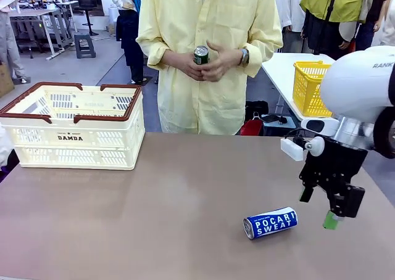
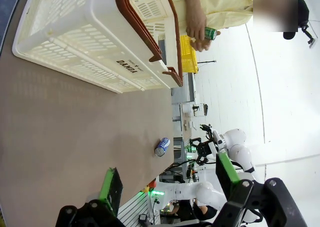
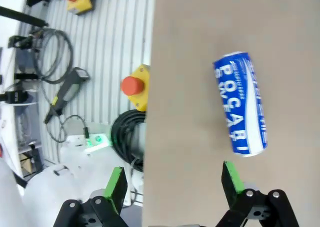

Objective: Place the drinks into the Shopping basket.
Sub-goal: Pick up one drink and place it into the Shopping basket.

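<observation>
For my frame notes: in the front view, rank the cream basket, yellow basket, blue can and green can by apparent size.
Largest to smallest:
cream Shopping basket
yellow basket, partly hidden
blue can, nearest the camera
green can, farther off, partly covered

Bright, even indoor light, soft shadows, sharp focus; wrist views bend at edges.

Table [image 1: 154, 218] across foreground. Shopping basket [image 1: 71, 138] upright on table, far left, close to far edge. Lying can [image 1: 270, 223] on its side on table, right of centre, toward near edge, well apart from Shopping basket. Right gripper [image 1: 318, 208] above table, just right of lying can, not touching it. Person [image 1: 210, 95] behind table's far edge, centre. Held can [image 1: 201, 54] upright between person's hands [image 1: 221, 63], before torso. Mesh basket [image 1: 311, 86] on side table [image 1: 281, 70], behind at right.
</observation>
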Robot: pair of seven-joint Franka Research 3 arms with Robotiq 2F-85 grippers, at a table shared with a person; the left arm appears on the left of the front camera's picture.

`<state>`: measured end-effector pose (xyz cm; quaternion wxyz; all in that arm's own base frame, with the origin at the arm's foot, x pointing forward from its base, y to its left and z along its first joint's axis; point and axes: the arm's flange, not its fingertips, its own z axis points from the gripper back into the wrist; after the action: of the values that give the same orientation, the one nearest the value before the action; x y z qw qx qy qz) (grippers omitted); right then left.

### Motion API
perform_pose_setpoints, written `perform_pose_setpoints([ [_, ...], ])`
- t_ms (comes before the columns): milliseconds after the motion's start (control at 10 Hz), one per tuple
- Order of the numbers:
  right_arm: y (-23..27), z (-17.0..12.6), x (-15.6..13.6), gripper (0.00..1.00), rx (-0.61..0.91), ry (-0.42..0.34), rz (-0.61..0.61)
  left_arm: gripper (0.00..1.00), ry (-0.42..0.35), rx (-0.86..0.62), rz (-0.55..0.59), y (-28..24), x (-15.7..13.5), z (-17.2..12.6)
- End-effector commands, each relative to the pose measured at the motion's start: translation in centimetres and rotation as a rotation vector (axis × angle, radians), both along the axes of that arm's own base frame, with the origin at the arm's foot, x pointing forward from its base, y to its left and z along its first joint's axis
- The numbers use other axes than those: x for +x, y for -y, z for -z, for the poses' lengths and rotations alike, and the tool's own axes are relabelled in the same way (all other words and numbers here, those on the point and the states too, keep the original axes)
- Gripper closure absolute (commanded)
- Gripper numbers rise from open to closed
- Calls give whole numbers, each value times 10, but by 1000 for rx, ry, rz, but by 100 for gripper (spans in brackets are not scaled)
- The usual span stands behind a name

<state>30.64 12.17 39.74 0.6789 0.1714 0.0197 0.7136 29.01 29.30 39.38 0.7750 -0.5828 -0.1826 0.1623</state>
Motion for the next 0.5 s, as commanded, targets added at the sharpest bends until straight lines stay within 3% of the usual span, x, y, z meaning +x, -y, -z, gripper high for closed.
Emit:
perform_pose_setpoints([
  [0, -14, 30, -2, 0, 9, 119, -5, 0, -1, -9, 9, 0, -2, -3],
  [400, -46, 75, 7, 0, -5, 148, -87, 0, -1, -9, 9, 0, -2, -3],
])
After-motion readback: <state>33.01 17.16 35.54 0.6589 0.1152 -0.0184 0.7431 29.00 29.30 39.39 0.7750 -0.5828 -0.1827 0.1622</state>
